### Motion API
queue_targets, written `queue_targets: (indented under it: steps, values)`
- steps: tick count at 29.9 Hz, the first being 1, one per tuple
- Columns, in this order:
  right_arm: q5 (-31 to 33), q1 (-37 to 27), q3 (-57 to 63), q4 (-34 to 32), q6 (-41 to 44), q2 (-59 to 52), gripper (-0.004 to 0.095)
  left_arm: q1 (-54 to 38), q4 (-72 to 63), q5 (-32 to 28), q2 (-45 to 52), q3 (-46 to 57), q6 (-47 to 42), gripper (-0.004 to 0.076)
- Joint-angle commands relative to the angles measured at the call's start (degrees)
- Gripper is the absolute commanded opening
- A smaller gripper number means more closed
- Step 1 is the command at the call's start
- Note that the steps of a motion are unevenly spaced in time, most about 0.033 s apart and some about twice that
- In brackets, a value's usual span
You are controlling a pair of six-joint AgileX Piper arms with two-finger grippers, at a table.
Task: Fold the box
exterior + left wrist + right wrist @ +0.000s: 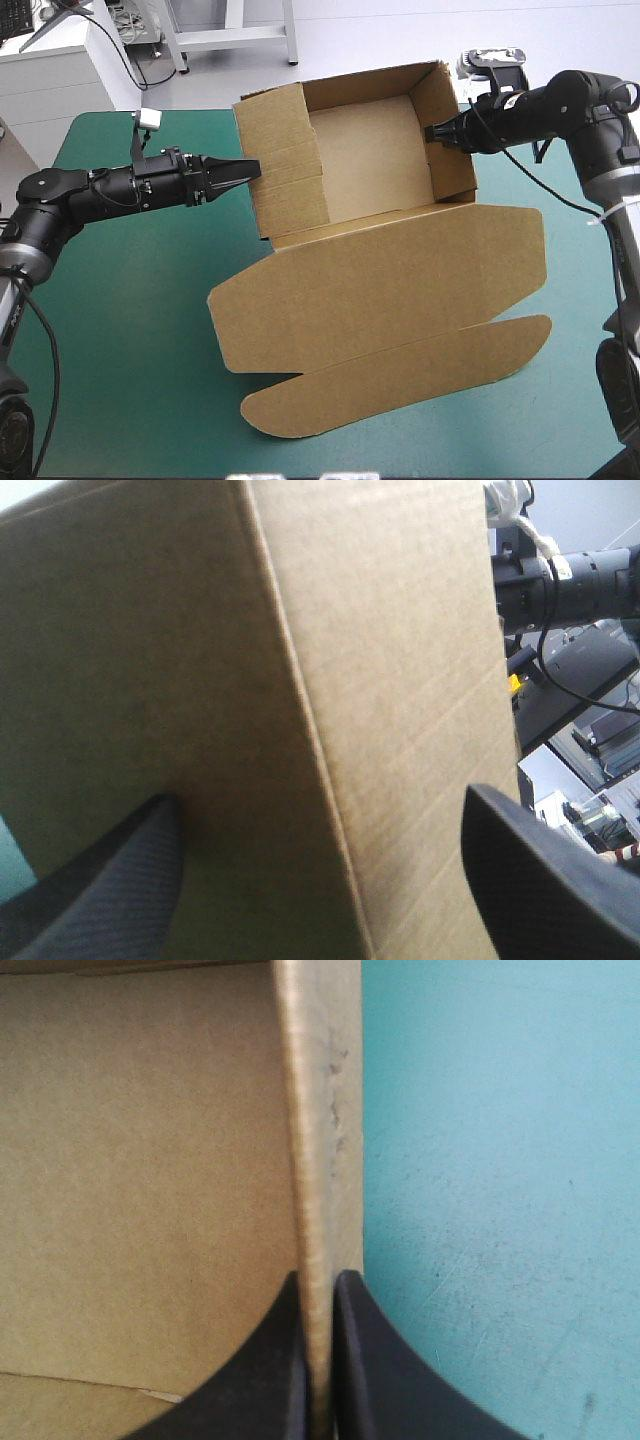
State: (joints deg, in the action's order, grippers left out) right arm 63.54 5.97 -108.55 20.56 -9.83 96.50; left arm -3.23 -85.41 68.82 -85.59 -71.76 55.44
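The box (370, 180) was held up above the teal-green surface (120, 300), over its middle and reaching toward the far edge. It was in the form of an open tray: four walls were raised around the floor. The lid (380, 290) hung open above the surface on the near side of the tray, joined to the near wall. The tuck flap (400, 375) extended flat from the lid's near edge.

The left jaws were apart. In the left wrist view, the two black fingers (110, 890) stood wide at either side, and the outer face of the box filled the space between and ahead of them, with one vertical corner crease in the middle. In the high view, the left jaws were level with the outer face of the left wall (285, 165), at its mid-height. Whether the fingers touched the board could not be determined.

The right jaws were clamped on the right wall (450, 130). In the right wrist view, the fingers were all but together, one on the inner face and one on the outer face, with the wall's edge (315, 1160) running straight ahead between them. The tray floor lay to one side of that wall and bare surface to the other.
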Motion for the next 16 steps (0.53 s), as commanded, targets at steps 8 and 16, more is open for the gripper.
queue_targets:
  steps: [8, 16]
  values:
    - [-3.3, 3.1, -1.5, -3.3, 0.9, -2.5, 0.0004, 5.6, 13.0, -5.7, 4.2, -4.3, -19.5, 0.0546]
    - [-3.7, 6.1, -1.5, -6.6, 1.5, -2.6, 0.0004, 16.6, 44.0, -19.3, 4.3, -11.1, -46.7, 0.0545]
